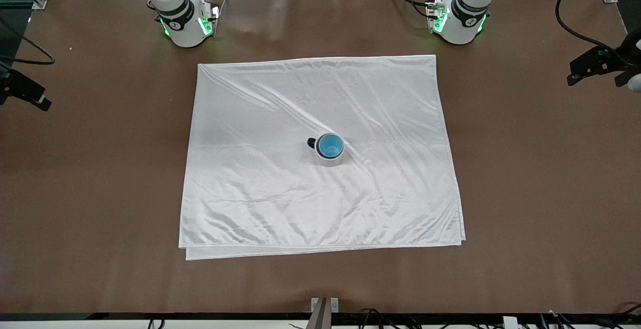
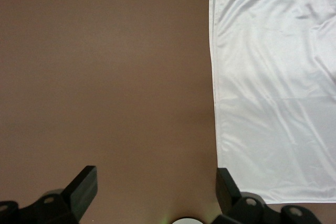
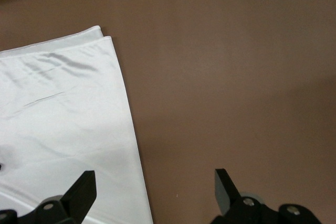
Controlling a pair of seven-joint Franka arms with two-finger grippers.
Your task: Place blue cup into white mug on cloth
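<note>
The blue cup (image 1: 330, 145) sits upright inside the white mug (image 1: 329, 159), with its bright blue inside showing. The mug's dark handle (image 1: 311, 142) points toward the right arm's end. The mug stands near the middle of the wrinkled white cloth (image 1: 260, 179). My left gripper (image 2: 156, 182) is open and empty, over bare table beside the cloth's edge (image 2: 273, 103) at the left arm's end. My right gripper (image 3: 155, 182) is open and empty over the cloth's edge (image 3: 63, 119) at the right arm's end. Neither wrist view shows the cup or the mug.
The brown table (image 1: 90, 179) surrounds the cloth on all sides. The cloth's layered edge (image 1: 320, 249) lies nearest the front camera. Both arm bases (image 1: 188, 23) (image 1: 458, 18) stand at the table's edge farthest from the front camera. Dark hardware shows at each end of the table (image 1: 596, 66) (image 1: 22, 91).
</note>
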